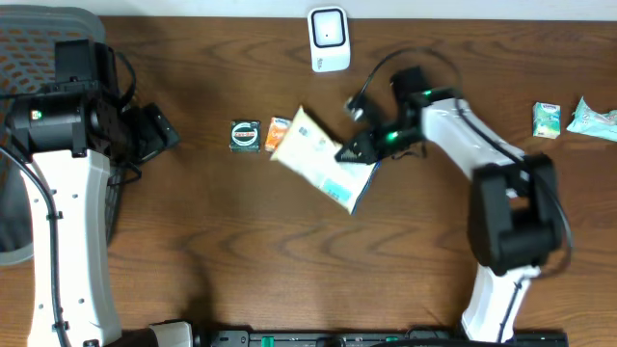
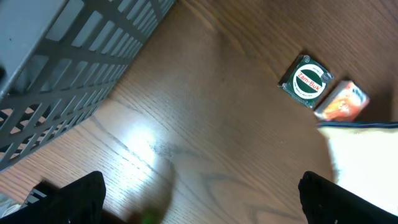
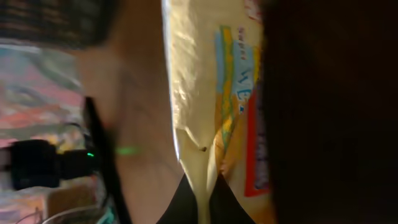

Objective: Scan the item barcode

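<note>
The item, a large cream pouch (image 1: 318,159) with blue and yellow print, is held tilted above the wooden table. My right gripper (image 1: 352,151) is shut on its right edge. In the right wrist view the two black fingertips pinch the thin cream edge of the pouch (image 3: 193,93), with the right gripper (image 3: 203,202) at the bottom of the frame. A white scanner (image 1: 329,40) stands at the table's far edge, above the pouch. My left gripper (image 1: 159,130) is open at the left, with nothing between its fingers (image 2: 71,199), and hovers over bare wood.
A small dark green box with a round label (image 1: 245,135) and an orange packet (image 1: 278,131) lie just left of the pouch. Two small green packets (image 1: 547,120) lie at the far right. A grey mesh basket (image 2: 62,62) stands at the left.
</note>
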`<action>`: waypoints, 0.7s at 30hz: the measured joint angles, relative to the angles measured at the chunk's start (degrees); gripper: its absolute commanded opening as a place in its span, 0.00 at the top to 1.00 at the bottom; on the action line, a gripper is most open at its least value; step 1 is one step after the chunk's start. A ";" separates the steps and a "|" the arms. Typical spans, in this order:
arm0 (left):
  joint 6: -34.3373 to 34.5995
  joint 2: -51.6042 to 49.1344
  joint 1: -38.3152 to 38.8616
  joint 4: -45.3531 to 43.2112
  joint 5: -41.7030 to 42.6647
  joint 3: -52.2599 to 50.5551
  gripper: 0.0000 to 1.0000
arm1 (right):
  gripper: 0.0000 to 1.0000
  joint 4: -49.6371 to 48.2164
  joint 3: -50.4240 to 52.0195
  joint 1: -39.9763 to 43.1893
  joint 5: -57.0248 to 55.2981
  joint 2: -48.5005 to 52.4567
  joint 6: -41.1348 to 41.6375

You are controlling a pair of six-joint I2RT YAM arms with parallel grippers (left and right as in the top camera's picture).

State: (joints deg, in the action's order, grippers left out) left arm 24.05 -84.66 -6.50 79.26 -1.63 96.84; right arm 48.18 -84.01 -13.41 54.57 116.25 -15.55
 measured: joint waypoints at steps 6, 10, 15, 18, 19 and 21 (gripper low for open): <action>0.00 0.00 0.00 0.00 -0.02 -0.02 0.02 | 0.99 -0.09 -0.09 2.27 4.48 -13.55 -1.11; -0.02 0.00 0.00 0.00 -0.02 0.00 0.02 | 0.99 1.29 -0.33 2.14 4.44 -16.37 -1.62; -0.02 0.00 0.00 0.00 -0.02 -0.02 0.02 | 0.50 4.46 -0.31 2.03 -1.14 -15.52 -1.29; -0.02 0.00 0.00 0.00 -0.02 0.00 0.02 | 0.29 7.08 -0.28 1.42 -8.33 -15.26 -1.22; 0.00 0.00 0.00 0.02 -0.02 -0.02 0.02 | 0.21 7.98 -0.28 0.92 -10.62 -15.23 -1.36; 0.00 0.00 0.00 0.00 -0.02 -0.02 0.02 | 0.05 9.44 -0.28 -0.61 -15.28 -15.21 -1.22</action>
State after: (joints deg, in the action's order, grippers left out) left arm 24.05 -84.66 -6.50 79.26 -1.65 96.82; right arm 57.63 -84.29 -14.02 39.29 101.03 -16.78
